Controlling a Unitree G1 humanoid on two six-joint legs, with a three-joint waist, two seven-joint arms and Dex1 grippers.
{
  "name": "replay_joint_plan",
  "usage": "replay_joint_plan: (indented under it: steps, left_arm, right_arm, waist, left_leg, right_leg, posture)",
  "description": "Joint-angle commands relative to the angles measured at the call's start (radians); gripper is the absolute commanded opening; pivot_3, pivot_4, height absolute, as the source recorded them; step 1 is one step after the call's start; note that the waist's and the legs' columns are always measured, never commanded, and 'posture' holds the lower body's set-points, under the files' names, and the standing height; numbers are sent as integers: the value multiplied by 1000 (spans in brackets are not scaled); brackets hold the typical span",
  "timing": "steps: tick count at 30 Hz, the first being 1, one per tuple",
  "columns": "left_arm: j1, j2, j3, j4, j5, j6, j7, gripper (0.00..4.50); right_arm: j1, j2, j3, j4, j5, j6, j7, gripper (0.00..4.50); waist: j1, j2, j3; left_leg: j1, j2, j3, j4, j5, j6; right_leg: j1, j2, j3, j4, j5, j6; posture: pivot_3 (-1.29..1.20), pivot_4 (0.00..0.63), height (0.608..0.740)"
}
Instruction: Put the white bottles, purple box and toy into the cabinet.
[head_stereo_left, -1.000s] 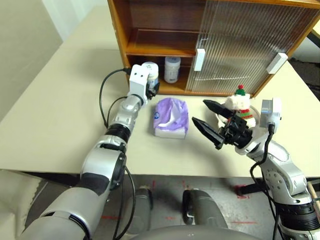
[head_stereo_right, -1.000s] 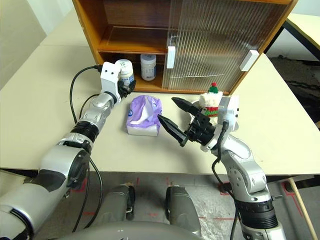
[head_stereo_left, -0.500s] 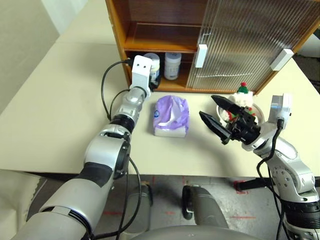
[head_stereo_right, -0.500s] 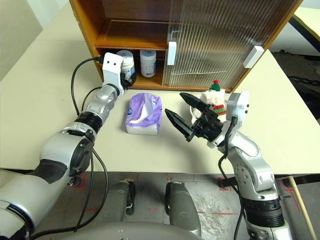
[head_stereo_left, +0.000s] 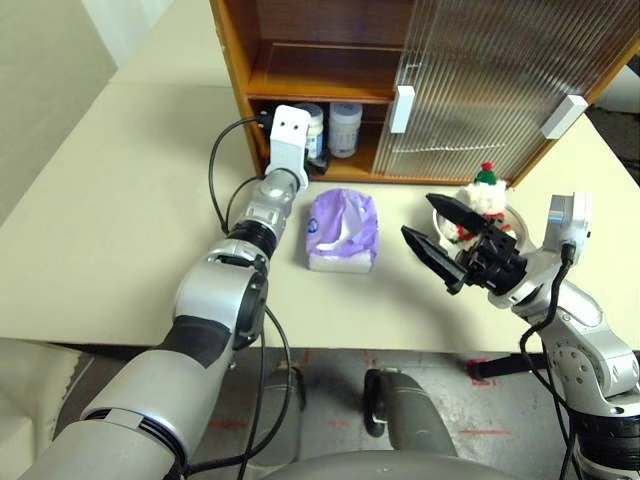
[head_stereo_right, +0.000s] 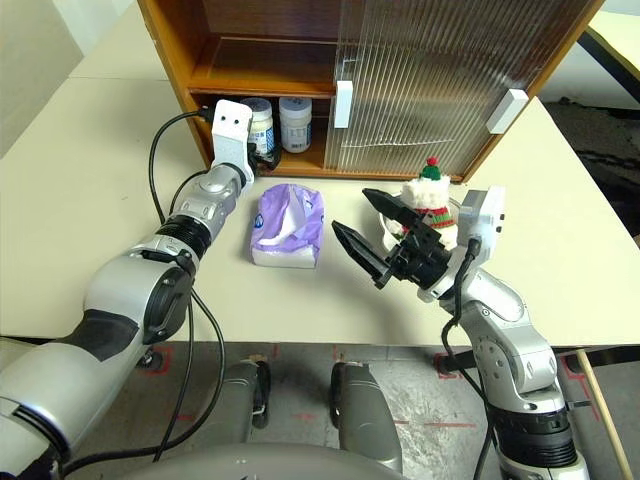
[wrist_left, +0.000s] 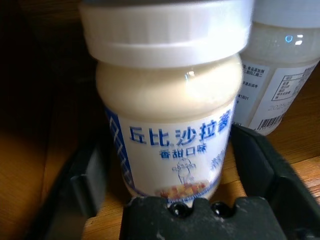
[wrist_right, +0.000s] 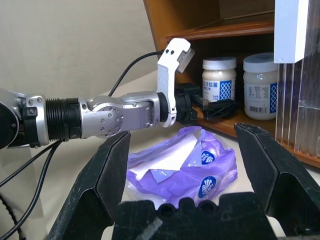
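Honestly, both bottles (head_stereo_right: 261, 124) sit in the cabinet (head_stereo_right: 175, 60) now; left gripper (wrist_right: 216, 107) jaws spread around one, right gripper (head_stereo_right: 372, 238) wide open. Pulling back crooked could topple it.

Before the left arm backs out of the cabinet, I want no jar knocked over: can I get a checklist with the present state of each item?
1. Both white bottles upright on the cabinet floor: ok.
2. Left gripper jaws apart, either side of the near bottle: ok.
3. Jaws fully clear of that bottle's sides: cannot tell.
4. Purple box on the table, aside from the left arm: ok.
5. Right gripper open, holding nothing: ok.
6. Toy standing behind the right gripper: ok.
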Motion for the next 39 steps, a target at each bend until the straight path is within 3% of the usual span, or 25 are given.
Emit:
replay_joint_plan:
  steps: [1,10,17,27,31,39]
  left_arm:
    - [-11,-4,7,10,14,18,2,4478]
    - [-6,0,19,-10,2,22,-20,4478]
    - [101,4,6,-139,-11,14,-104,4478]
    - [234,12,0,-388,-23,158,-132,4478]
    - [294,9,-6,-547,-41,258,-149,4478]
    - [533,41,-20,-1048,-159,590,-271,4478]
  right_arm:
    - [-10,-9,-17,-19,22,6,-1,4500]
    - [-33,-7,-22,25,26,-14,26,4500]
    - [-76,12,3,84,10,-65,91,4500]
    - [-131,41,4,147,16,-85,139,4500]
    - [-144,46,7,169,10,-94,153,4500]
    - [-166,46,8,217,-5,-125,184,4500]
  waist:
    - [0,0,0]
    - [0,0,0]
    - [1,1,-2]
    - [5,1,-3]
    - [5,2,-4]
    - [4,7,-11]
  left_leg:
    - [0,0,0,0,-1,-1]
    - [0,0,0,1,0,-1]
    - [0,0,1,2,0,0]
    - [0,0,0,7,0,-1]
    - [0,0,0,8,0,-1]
    - [1,0,1,8,0,-1]
  right_leg:
    - [0,0,0,0,0,0]
    - [1,0,0,0,1,0]
    - [1,0,0,0,2,0]
    - [2,0,0,3,4,0]
    - [2,0,0,4,6,0]
    - [2,1,1,4,7,-1]
  posture:
    - [-8,148,740]
    - [16,128,740]
    - [59,111,740]
    - [93,97,740]
    - [99,88,740]
    - [111,68,740]
